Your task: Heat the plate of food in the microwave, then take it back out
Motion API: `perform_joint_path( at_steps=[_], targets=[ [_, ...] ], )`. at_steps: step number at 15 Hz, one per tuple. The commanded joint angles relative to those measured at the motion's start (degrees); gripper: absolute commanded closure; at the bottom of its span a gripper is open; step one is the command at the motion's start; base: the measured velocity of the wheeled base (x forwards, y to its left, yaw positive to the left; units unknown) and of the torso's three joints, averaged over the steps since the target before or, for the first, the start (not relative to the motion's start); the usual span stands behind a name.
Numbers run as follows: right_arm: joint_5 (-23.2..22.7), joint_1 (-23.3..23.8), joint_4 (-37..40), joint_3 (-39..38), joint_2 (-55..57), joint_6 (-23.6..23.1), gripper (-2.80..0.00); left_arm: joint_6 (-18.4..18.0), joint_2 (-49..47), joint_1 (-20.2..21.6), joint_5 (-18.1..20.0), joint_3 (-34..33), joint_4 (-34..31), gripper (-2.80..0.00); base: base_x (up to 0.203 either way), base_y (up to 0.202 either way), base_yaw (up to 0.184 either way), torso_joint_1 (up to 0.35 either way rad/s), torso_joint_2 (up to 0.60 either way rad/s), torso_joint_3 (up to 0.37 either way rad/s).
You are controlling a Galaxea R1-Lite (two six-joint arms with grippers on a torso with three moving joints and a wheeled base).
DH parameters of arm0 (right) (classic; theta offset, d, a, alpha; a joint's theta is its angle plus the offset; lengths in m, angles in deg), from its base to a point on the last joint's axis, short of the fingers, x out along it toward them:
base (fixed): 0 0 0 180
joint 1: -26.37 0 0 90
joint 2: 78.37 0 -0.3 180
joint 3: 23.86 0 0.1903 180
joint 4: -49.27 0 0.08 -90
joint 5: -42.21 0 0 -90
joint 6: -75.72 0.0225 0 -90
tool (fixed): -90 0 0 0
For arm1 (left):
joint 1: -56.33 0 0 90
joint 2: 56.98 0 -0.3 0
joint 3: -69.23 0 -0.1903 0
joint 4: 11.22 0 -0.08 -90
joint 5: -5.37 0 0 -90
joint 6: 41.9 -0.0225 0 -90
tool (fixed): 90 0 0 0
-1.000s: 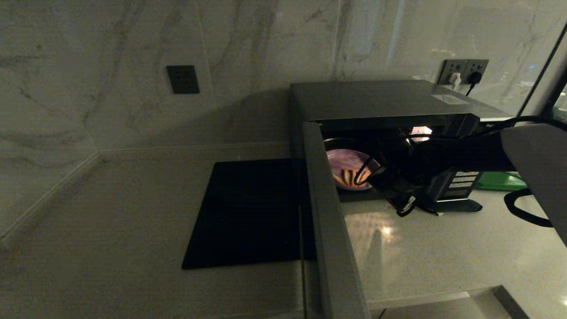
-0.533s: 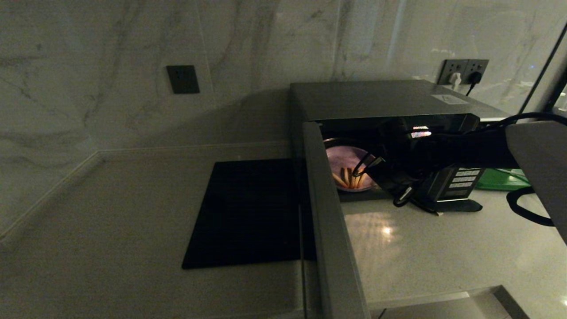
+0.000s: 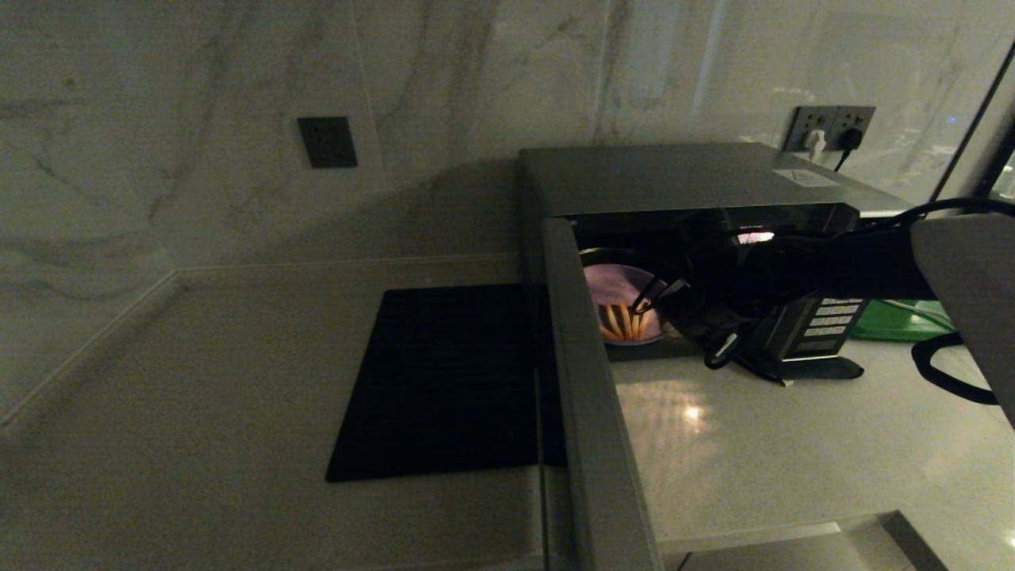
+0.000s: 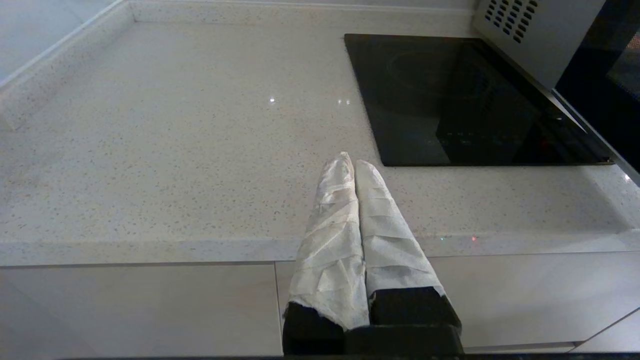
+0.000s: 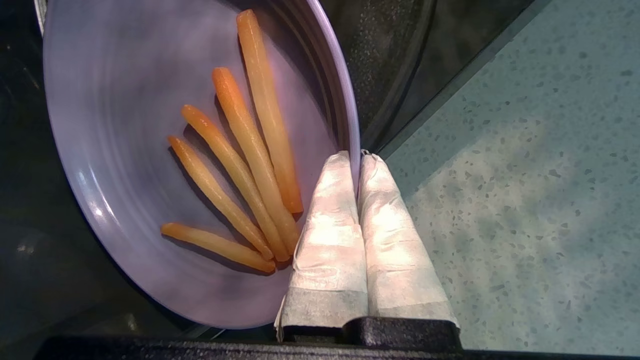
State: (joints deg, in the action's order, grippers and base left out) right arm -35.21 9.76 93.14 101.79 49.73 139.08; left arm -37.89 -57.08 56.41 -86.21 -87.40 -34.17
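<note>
The microwave [image 3: 674, 178] stands at the back of the counter with its door [image 3: 583, 381] swung wide open towards me. Inside, lit, is the plate of food [image 3: 614, 295], a pale lavender plate [image 5: 125, 165] with several orange sticks [image 5: 250, 150]. My right gripper [image 5: 356, 157] reaches into the opening from the right and is shut on the plate's near rim, one wrapped finger inside the rim and one outside. My left gripper [image 4: 350, 162] is shut on nothing, parked over the counter's front edge left of the cooktop; it is out of the head view.
A flat black cooktop [image 3: 444, 381] lies left of the open door. A green board [image 3: 896, 323] sits right of the microwave behind my right arm. Wall sockets with plugs [image 3: 829, 127] are behind it. Pale counter [image 3: 753, 452] spreads before the microwave.
My right gripper has closed on the plate's rim after standing open a second ago. The arm has pushed slightly further into the microwave. The left arm has not moved.
</note>
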Motion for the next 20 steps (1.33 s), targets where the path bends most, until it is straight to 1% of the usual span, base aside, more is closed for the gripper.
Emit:
perform_joint_path(
  at_steps=[1,7,11,15,18,20],
  targets=[
    [0.2,0.0,0.2,-0.2,-0.5,0.3,0.0,0.0,0.0,0.0,-0.1,0.0,0.0,0.0,0.0,0.0,0.0,0.0,0.0,0.0],
    [0.4,0.1,0.3,-4.3,-6.3,-0.4,0.0,0.0,0.0,0.0,-0.1,0.0,0.0,0.0,0.0,0.0,0.0,0.0,0.0,0.0],
    [0.7,0.1,0.3,-11.1,-13.0,-1.2,0.0,0.0,0.0,0.0,0.0,0.0,0.0,0.0,0.0,0.0,0.0,0.0,0.0,0.0],
    [2.3,0.3,0.2,-24.0,-22.7,-1.1,0.0,0.0,0.0,0.0,-0.1,0.0,0.0,0.0,0.0,0.0,0.0,0.0,0.0,0.0],
    [3.2,1.2,0.2,-36.9,-32.4,-1.0,0.0,0.0,0.0,0.0,0.0,0.0,0.0,0.0,0.0,0.0,0.0,0.0,0.0,0.0],
    [4.1,3.1,0.3,-45.1,-38.9,-0.6,0.0,0.0,0.0,0.0,0.0,0.0,0.0,0.0,0.0,0.0,0.0,0.0,0.0,0.0]
  ],
)
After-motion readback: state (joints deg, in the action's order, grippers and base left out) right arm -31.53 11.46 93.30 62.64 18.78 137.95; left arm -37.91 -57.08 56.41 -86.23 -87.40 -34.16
